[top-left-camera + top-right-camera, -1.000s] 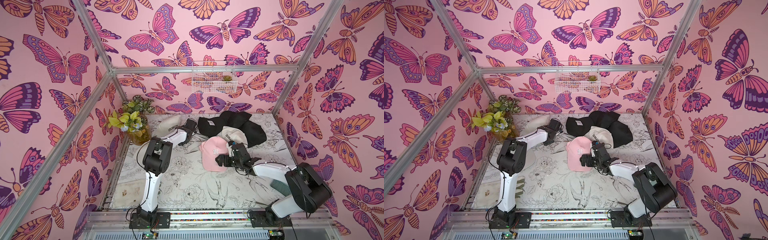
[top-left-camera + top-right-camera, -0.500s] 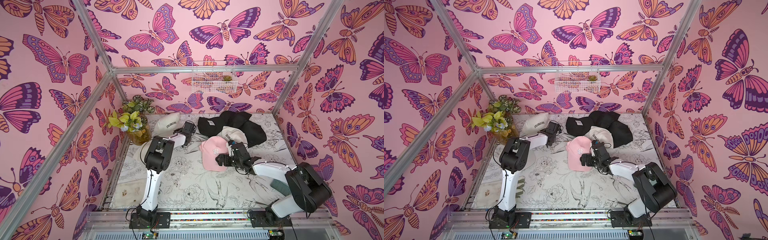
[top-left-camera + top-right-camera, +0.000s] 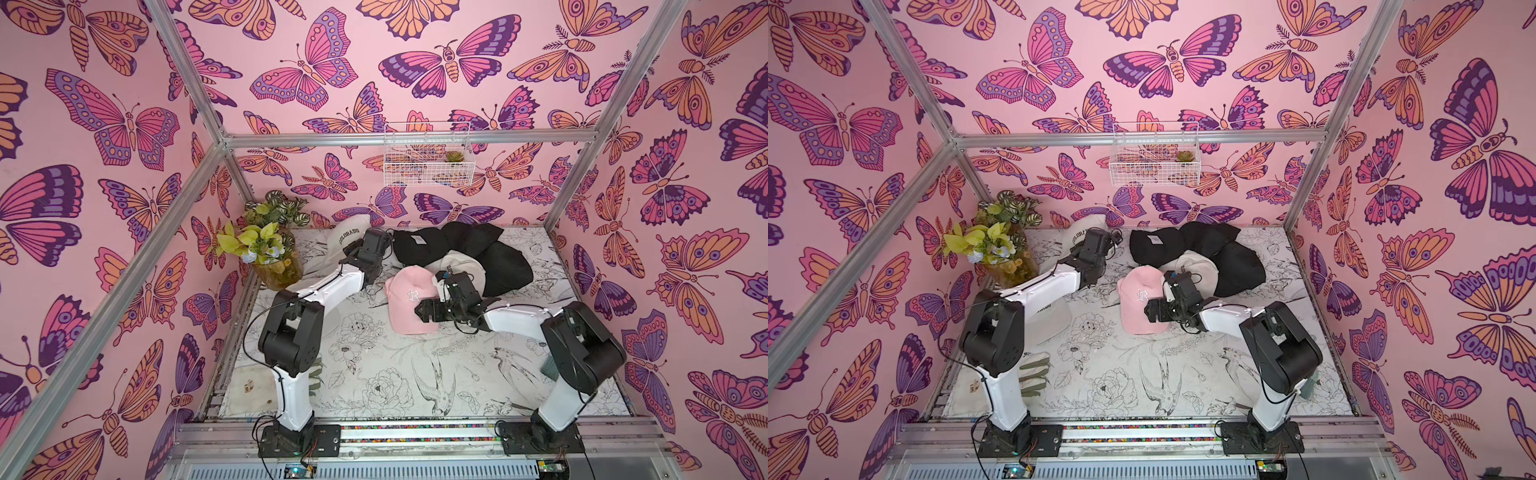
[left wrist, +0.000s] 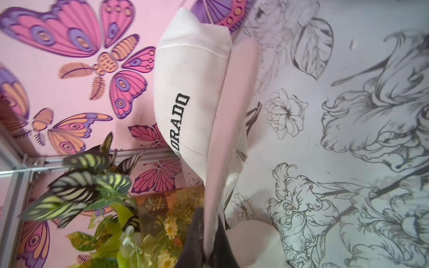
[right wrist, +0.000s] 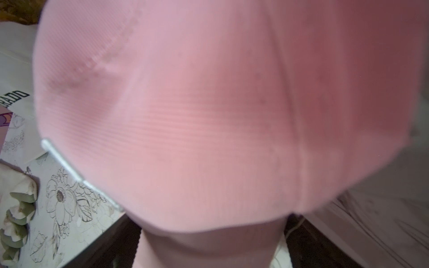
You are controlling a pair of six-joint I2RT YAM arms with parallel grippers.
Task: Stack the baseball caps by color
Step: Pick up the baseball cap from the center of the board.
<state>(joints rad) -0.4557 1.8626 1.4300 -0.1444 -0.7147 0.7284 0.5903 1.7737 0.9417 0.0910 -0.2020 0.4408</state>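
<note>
While my left gripper (image 4: 209,222) is pinched tight on the cream cap's (image 4: 185,92) brim, back by the plant (image 3: 266,245), cream stacking is in hand. Right gripper (image 3: 419,311) gapes wide at the pink cap (image 3: 409,299), gripping nothing. Next, likely: carry cream onto another cream cap.

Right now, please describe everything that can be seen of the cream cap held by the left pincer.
The cream-white cap is soft woven fabric with stitched seams and black COLORADO lettering on its front. It is at the back left of the table, near the butterfly wall and beside the potted plant. The left pincer is shut on the edge of its brim, and the crown points away from the pincer. Whether the cap rests on the table cannot be told.
</note>
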